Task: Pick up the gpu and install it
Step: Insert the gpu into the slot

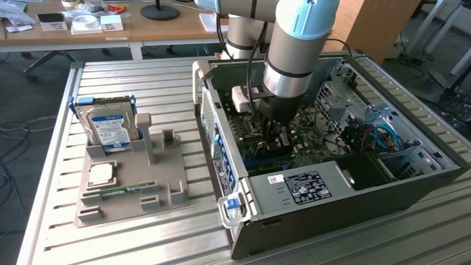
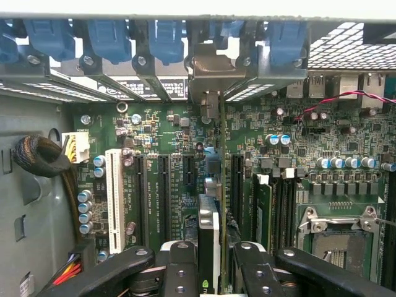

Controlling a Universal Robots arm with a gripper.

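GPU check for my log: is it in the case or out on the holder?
In the case: the gpu stands on edge between the gripper fingers over the motherboard slots.

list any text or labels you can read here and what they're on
None can be read for sure.
Power supply sticker: white print on black, too small.
Hard drive label: blue and white, blurred.
Motherboard slot markings: too small.
Logo on the gpu edge: partly cut off.
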